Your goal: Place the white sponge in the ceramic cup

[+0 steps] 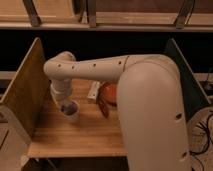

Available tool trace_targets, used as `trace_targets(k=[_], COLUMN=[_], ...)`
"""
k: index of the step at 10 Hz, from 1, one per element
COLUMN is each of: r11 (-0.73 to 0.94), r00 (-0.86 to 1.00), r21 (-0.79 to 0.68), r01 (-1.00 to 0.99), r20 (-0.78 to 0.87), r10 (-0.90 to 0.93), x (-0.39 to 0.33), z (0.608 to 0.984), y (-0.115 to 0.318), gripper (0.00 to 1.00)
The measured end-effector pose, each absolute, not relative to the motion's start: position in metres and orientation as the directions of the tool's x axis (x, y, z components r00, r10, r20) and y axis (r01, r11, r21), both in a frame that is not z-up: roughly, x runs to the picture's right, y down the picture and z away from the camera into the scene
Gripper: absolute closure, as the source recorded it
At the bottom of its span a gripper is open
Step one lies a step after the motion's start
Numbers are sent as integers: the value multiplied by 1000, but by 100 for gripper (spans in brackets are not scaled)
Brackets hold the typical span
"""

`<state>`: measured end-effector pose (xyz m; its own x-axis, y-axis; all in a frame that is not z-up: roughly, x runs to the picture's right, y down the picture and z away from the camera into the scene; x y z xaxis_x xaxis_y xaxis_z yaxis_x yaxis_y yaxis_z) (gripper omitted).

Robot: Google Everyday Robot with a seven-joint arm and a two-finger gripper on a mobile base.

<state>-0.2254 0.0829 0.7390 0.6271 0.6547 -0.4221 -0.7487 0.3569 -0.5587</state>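
Observation:
The ceramic cup [72, 114], small, pale and without a handle, stands on the wooden table [75, 137] at the left. My gripper [64, 103] hangs straight down from the white arm [95, 70], and its tip is at the cup's rim on the left side. I cannot make out a white sponge in the gripper. A pale oblong thing [93, 91] lies on the table just left of the orange plate [112, 94]; I cannot tell whether it is the sponge.
A dark reddish object [103, 108] lies in front of the plate. Upright wooden side panels stand at the left [22, 95] and right [182, 75] of the table. My large white arm body [155, 120] hides the table's right half.

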Motion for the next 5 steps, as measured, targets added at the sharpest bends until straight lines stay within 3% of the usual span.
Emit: trace_targets(k=[3,5], r11=[353,347], r00=[639,634], r21=[-577,-576], r01=[-737,-740], r20=[-422,-425], r10=[643,645], x=[-232,-228], z=[749,755], y=[85,83], gripper=[100,86])
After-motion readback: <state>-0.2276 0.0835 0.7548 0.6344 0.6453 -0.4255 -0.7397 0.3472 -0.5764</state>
